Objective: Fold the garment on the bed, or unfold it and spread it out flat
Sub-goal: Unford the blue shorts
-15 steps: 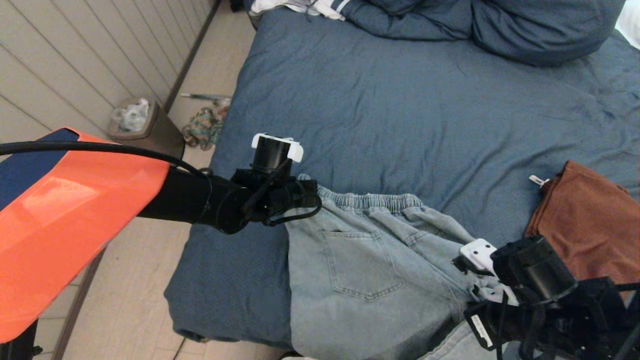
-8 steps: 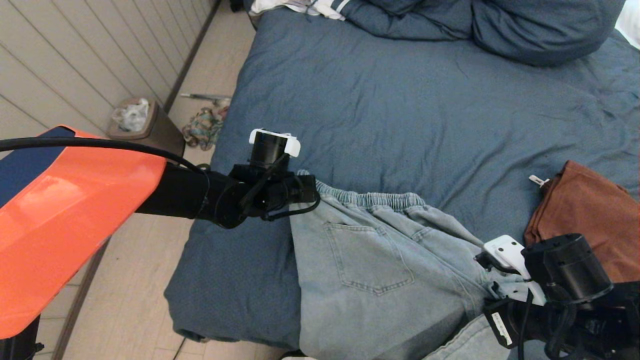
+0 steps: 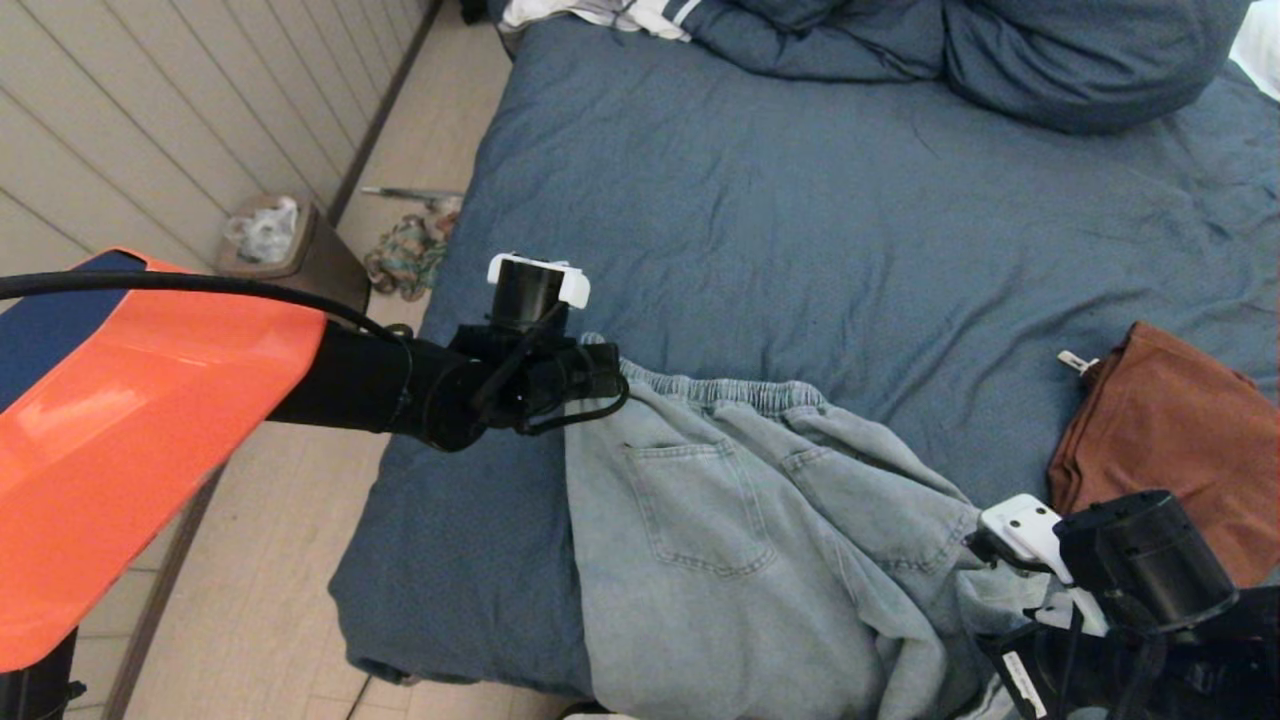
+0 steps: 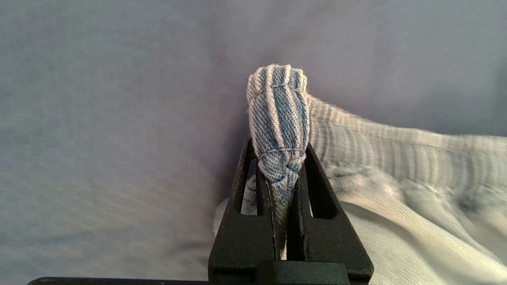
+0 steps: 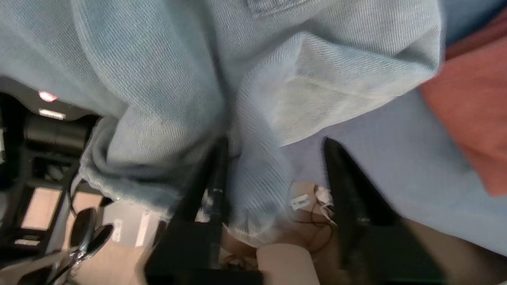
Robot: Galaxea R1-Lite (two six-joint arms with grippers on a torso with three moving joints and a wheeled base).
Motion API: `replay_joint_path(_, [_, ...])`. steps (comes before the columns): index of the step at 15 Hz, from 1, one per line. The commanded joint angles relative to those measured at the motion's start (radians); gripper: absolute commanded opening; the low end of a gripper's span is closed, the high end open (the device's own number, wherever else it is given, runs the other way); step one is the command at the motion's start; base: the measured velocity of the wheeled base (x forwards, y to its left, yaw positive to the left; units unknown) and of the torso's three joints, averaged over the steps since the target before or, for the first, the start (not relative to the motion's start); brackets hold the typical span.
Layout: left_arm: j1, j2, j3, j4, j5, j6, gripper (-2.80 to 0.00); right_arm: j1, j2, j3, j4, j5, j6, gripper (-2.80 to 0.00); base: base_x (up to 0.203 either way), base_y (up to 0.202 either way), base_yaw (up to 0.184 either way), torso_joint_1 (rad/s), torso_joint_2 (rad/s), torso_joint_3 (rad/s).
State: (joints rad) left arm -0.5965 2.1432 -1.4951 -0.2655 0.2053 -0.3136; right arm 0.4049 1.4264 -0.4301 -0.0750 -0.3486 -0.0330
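Light blue jeans (image 3: 740,540) lie across the near edge of the slate-blue bed (image 3: 850,220), back pocket up and legs hanging over the edge. My left gripper (image 3: 600,375) is shut on the jeans' left waistband corner (image 4: 277,107), which bunches between the black fingers (image 4: 317,198) and is held above the sheet. My right gripper (image 5: 276,142) is at the jeans' right side, low by the bed edge. Its jaws stand wide apart, and a loose fold of denim (image 5: 253,174) hangs beside one finger.
A folded rust-brown garment (image 3: 1170,440) lies on the bed just right of the jeans. Blue pillows and duvet (image 3: 1000,50) pile up at the far end. On the floor to the left stand a bin (image 3: 290,255) and some clutter (image 3: 405,255).
My right arm has moved right and toward the bed's near edge, and the jeans' right side has slumped into folds. The left gripper still holds the waistband corner in nearly the same place.
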Motion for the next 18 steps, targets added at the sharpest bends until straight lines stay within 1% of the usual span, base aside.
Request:
replay_joint_path(1, [0.001, -0.002, -0.001, 0.0, -0.003, -0.002, -2.8, -0.011, -0.007, 0.019, -0.003, 0.002, -0.001, 0.0, 0.0, 0.0, 0.0, 0.0, 0.0, 0.0])
replay_joint_path(3, [0.005, -0.002, -0.006, 0.0, -0.003, -0.002, -2.8, -0.022, -0.028, 0.05, -0.003, 0.002, -0.002, 0.0, 0.0, 0.0, 0.0, 0.0, 0.0, 0.0])
replay_joint_path(5, [0.015, -0.002, -0.014, 0.003, -0.004, -0.003, -2.8, -0.076, -0.036, 0.068, -0.006, 0.006, -0.015, 0.0, 0.0, 0.0, 0.0, 0.0, 0.0, 0.0])
replay_joint_path(7, [0.018, -0.002, -0.019, 0.003, -0.004, -0.003, -2.8, -0.15, -0.059, 0.08, -0.006, 0.044, -0.045, 0.0, 0.0, 0.0, 0.0, 0.0, 0.0, 0.0])
replay_joint_path(8, [0.02, -0.003, -0.019, 0.003, -0.004, -0.002, -2.8, -0.174, -0.077, 0.08, -0.006, 0.079, -0.065, 0.0, 0.0, 0.0, 0.0, 0.0, 0.0, 0.0])
replay_joint_path(9, [0.02, -0.005, -0.02, 0.003, -0.004, -0.003, -2.8, -0.179, -0.089, 0.072, -0.006, 0.096, -0.073, 0.0, 0.0, 0.0, 0.0, 0.0, 0.0, 0.0])
replay_joint_path(12, [0.031, -0.025, -0.017, 0.005, -0.004, -0.002, -2.8, -0.173, -0.089, 0.035, -0.002, 0.1, -0.069, 0.0, 0.0, 0.0, 0.0, 0.0, 0.0, 0.0])
replay_joint_path(14, [0.035, -0.034, -0.019, 0.011, -0.004, -0.004, -2.8, -0.155, -0.076, 0.007, -0.002, 0.104, -0.06, 0.0, 0.0, 0.0, 0.0, 0.0, 0.0, 0.0])
replay_joint_path(17, [0.034, -0.032, -0.011, 0.011, -0.004, -0.004, -2.8, -0.097, -0.005, -0.022, -0.004, 0.159, 0.016, 0.0, 0.0, 0.0, 0.0, 0.0, 0.0, 0.0])
replay_joint_path(18, [0.034, -0.025, -0.011, 0.011, -0.004, -0.004, -2.8, -0.085, 0.016, -0.022, -0.005, 0.178, 0.027, 0.0, 0.0, 0.0, 0.0, 0.0, 0.0, 0.0])
